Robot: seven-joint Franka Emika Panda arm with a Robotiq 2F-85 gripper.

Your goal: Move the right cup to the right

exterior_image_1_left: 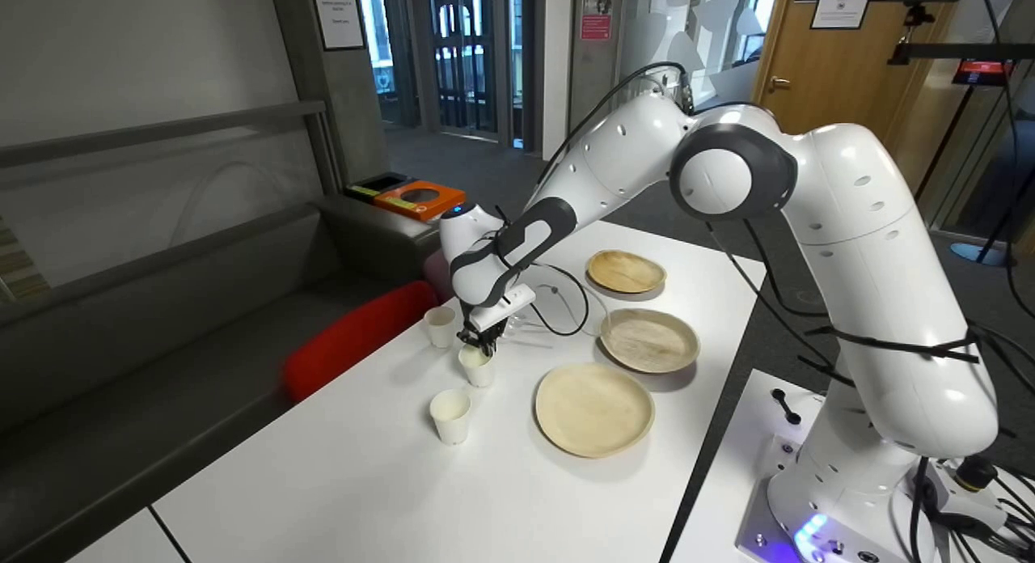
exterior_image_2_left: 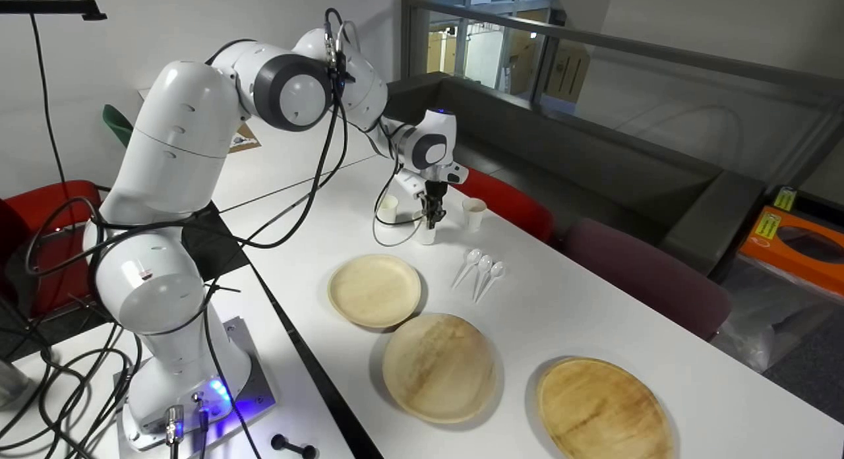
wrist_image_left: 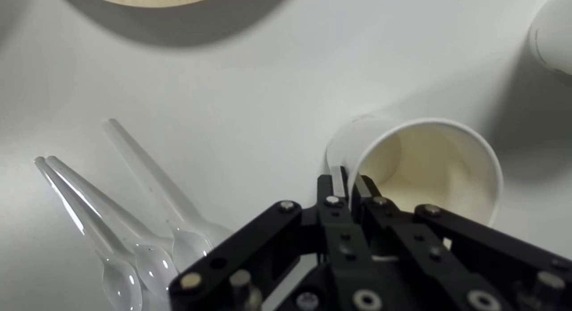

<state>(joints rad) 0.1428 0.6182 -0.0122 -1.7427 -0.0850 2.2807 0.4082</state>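
Note:
The right cup (exterior_image_1_left: 479, 373), small and white, is the one at my gripper in both exterior views and also shows in an exterior view (exterior_image_2_left: 425, 237). In the wrist view the cup (wrist_image_left: 429, 163) has its mouth toward the camera. My gripper (wrist_image_left: 351, 181) is shut on its wall, one finger inside the rim and one outside. The gripper also shows from the side (exterior_image_1_left: 483, 349) and from across the table (exterior_image_2_left: 432, 221), partly hiding the cup. It stands at or very near the table; I cannot tell if it is lifted.
Two like white cups stand on either side, one nearby (exterior_image_1_left: 450, 417) and one by the table edge (exterior_image_1_left: 440, 327). Three white spoons (exterior_image_2_left: 478, 273) lie close by. Three tan plates (exterior_image_1_left: 594, 409) lie toward the robot base. A red chair (exterior_image_1_left: 356, 336) is at the edge.

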